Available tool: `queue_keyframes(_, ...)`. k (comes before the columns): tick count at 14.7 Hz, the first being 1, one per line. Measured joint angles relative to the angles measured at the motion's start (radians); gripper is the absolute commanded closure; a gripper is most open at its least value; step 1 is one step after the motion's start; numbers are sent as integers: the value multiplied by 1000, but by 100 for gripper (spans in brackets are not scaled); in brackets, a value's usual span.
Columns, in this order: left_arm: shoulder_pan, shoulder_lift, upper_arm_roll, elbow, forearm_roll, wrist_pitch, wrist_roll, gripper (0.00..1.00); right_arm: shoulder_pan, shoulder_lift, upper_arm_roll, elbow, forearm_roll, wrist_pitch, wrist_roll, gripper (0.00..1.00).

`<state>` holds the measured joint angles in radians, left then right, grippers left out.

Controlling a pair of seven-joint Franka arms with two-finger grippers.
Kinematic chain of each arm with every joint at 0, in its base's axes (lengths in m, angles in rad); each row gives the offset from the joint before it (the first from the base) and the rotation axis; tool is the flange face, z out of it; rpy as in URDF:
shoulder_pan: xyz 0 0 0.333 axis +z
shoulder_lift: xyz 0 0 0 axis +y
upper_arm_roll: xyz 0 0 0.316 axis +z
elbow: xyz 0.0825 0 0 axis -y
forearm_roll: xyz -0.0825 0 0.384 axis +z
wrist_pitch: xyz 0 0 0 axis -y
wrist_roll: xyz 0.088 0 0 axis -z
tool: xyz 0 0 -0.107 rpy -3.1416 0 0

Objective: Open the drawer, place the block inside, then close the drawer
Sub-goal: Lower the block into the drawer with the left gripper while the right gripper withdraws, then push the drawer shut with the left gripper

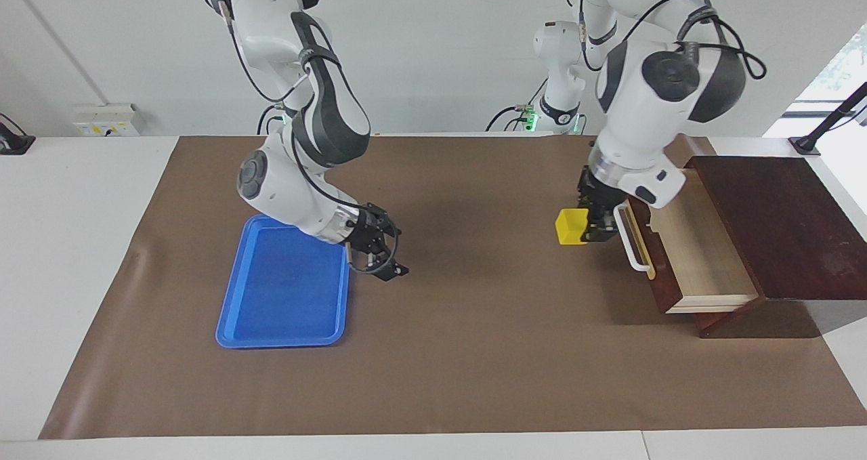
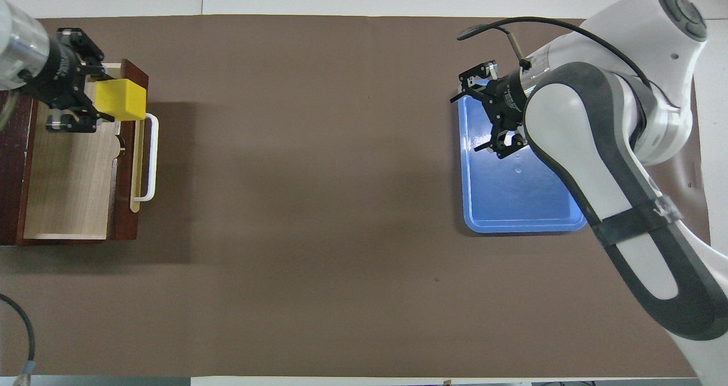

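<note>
The drawer (image 1: 698, 250) of the dark reddish-brown box (image 1: 779, 223) stands pulled open at the left arm's end of the table and shows its bare pale wood inside (image 2: 68, 187). Its white bar handle (image 1: 633, 243) faces the table's middle. My left gripper (image 1: 590, 224) is shut on the yellow block (image 1: 571, 226) and holds it in the air by the drawer's front. In the overhead view the block (image 2: 120, 99) covers part of the front above the handle (image 2: 152, 158). My right gripper (image 1: 387, 253) is open and empty, high over the edge of the blue tray.
The flat blue tray (image 1: 281, 290) lies on the brown mat (image 1: 474, 324) at the right arm's end of the table; it also shows in the overhead view (image 2: 512, 198). Nothing lies in it. The right arm's wrist hangs over the tray.
</note>
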<state>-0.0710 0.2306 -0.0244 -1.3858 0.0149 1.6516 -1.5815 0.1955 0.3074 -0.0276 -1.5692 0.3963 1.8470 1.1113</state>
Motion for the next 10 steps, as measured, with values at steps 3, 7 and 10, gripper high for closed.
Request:
queue_keyframes(3, 105, -10, -1, -3, 0, 2, 139, 100, -39, -83, 0, 0, -175, -80, -252, 0)
queue_keyframes(7, 154, -32, -1, -128, 13, 109, 190, 100, -96, -192, -1, 1, -302, -161, -513, 0)
queue_keyframes(10, 153, -79, -11, -321, 45, 236, 190, 100, -133, -273, -2, -2, -360, -244, -670, 0)
